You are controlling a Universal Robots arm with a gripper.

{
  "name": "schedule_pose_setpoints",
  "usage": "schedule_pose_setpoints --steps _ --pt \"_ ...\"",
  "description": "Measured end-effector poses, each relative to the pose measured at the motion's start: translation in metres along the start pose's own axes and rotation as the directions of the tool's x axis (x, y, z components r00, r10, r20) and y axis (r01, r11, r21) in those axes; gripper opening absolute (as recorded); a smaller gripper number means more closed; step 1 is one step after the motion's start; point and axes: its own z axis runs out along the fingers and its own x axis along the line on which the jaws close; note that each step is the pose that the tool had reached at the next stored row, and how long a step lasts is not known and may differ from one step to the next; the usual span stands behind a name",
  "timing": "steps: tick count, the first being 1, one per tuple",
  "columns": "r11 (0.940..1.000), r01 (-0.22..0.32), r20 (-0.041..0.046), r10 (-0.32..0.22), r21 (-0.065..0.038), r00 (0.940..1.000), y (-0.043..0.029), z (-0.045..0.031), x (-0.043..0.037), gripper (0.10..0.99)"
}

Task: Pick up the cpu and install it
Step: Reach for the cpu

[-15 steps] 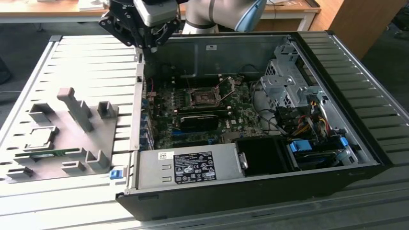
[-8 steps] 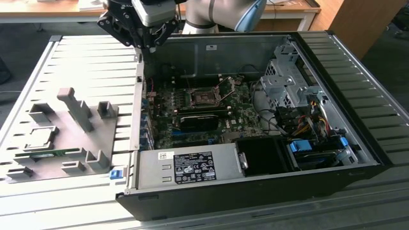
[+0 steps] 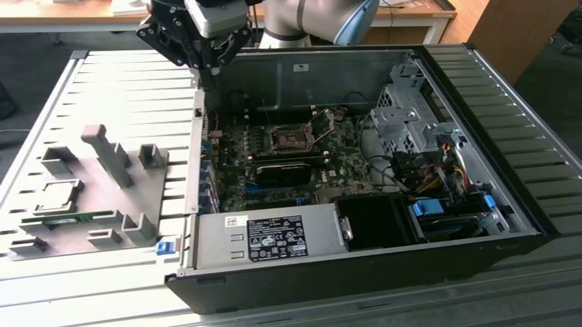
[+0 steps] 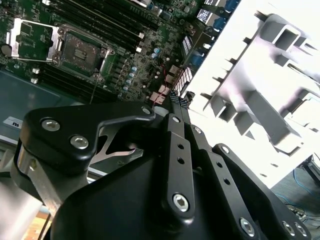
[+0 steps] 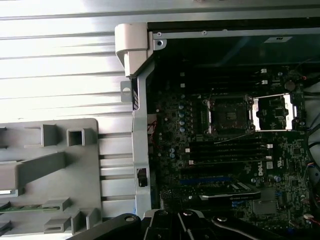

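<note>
Hand hangs narrow and empty above the eleven o'clock corner of the computer case, while the cpu lies flat in a grey holder on the tabletop at nine o'clock of it, likely so it cannot slide.

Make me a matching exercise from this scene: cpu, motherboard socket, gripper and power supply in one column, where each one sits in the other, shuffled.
1 cpu
2 socket
3 gripper
4 power supply

A inside the case, along its near wall
B above the case's far corner, exterior view's left
C on the grey fixture tray beside the case
D mid-motherboard, cover open

Pairs: 1-C, 2-D, 3-B, 4-A
</note>
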Motion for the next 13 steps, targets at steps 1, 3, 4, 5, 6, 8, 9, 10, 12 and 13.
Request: schedule_pose_setpoints --steps 1,3,4,5,6,8,9,10,12,13 --pt "1.0000 0.000 0.0000 0.000 0.000 1.0000 0.0000 0.0000 0.0003 0.106" --pt "1.0000 0.000 0.0000 0.000 0.000 1.0000 -0.0001 0.0000 0.0008 0.106" --pt "1.0000 0.000 -0.0001 0.000 0.000 1.0000 -0.0001 0.0000 0.0011 0.106" --pt "1.0000 0.000 -0.0001 0.000 0.000 1.0000 -0.0001 0.0000 0.0014 0.106" --pt "1.0000 0.000 0.0000 0.000 0.000 1.0000 -0.0001 0.0000 0.0017 0.106" --pt "1.0000 0.000 0.0000 0.000 0.000 1.0000 -0.0002 0.0000 0.0024 0.106" --pt "1.0000 0.000 0.0000 0.000 0.000 1.0000 -0.0002 0.0000 0.0027 0.106" --pt "1.0000 0.000 0.0000 0.000 0.000 1.0000 -0.0002 -0.0001 0.0030 0.106" --pt "1.0000 0.000 -0.0001 0.000 0.000 1.0000 -0.0003 -0.0001 0.0036 0.106" --pt "1.0000 0.000 0.0000 0.000 0.000 1.0000 -0.0003 -0.0001 0.0038 0.106"
